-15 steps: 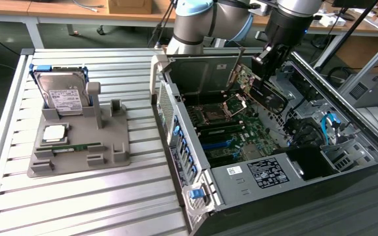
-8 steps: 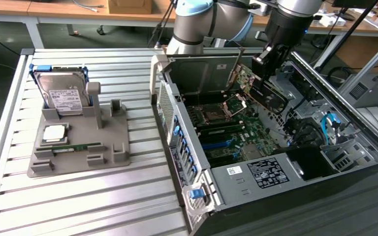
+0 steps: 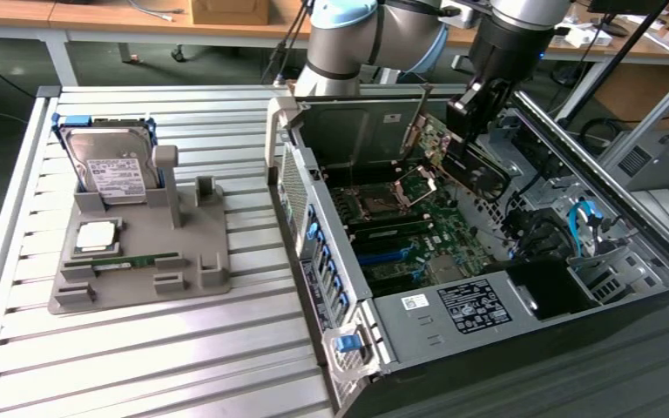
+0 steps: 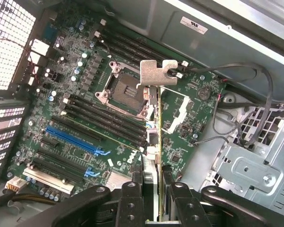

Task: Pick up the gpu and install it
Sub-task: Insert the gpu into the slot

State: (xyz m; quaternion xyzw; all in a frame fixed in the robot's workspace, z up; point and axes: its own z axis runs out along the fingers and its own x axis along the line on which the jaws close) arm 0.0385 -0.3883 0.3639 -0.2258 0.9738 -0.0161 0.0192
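We find the table (image 3: 137, 348) bearing the open case (image 3: 293, 178), with its motherboard (image 4: 80, 113) exposed. The gpu (image 3: 465, 165) hangs tilted over the motherboard, not seated in any slot, its bracket (image 4: 158, 73) pointing away from the wrist. The gripper (image 4: 154, 194) is closed on the gpu, one finger (image 4: 131, 201) against each face.

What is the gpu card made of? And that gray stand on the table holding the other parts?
The gpu looks like a thin circuit board, green and dark, probably fiberglass. Its bracket is dull silver metal, bent and notched like sheet steel. The gray stand looks like matte plastic, molded or printed: it has an even color and no shine.
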